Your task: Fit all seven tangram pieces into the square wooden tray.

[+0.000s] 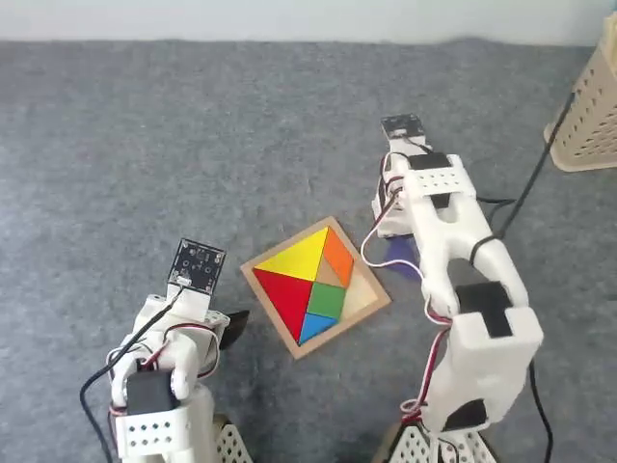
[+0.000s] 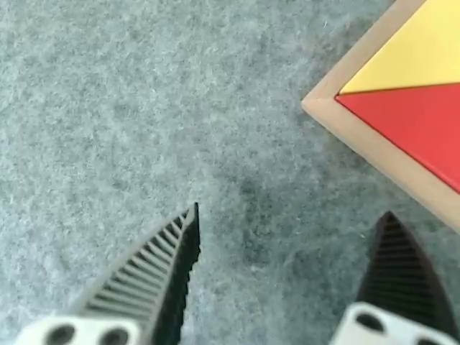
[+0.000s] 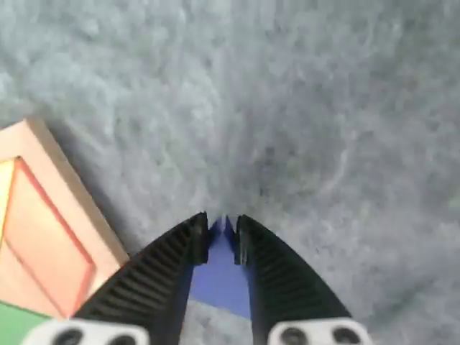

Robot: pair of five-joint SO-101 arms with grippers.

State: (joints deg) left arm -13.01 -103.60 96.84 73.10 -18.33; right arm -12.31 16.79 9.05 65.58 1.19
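The square wooden tray (image 1: 280,328) lies turned like a diamond between the arms. It holds a yellow piece (image 1: 294,258), a red piece (image 1: 282,294), an orange piece (image 1: 338,253), a green piece (image 1: 327,300) and a blue piece (image 1: 313,328). Bare wood (image 1: 362,294) shows along its right side. My right gripper (image 3: 221,219) is shut on a blue-violet piece (image 3: 219,277) just off the tray's right corner (image 3: 43,154); that piece (image 1: 403,262) peeks out under the arm. My left gripper (image 2: 291,212) stands open over carpet beside the tray's left corner (image 2: 320,104), near the yellow (image 2: 410,50) and red (image 2: 424,122) pieces.
Grey carpet (image 1: 145,145) covers the whole table. A beige slatted basket (image 1: 593,106) stands at the far right edge. Cables (image 1: 525,193) run behind the right arm. Open carpet lies behind the tray and to the left.
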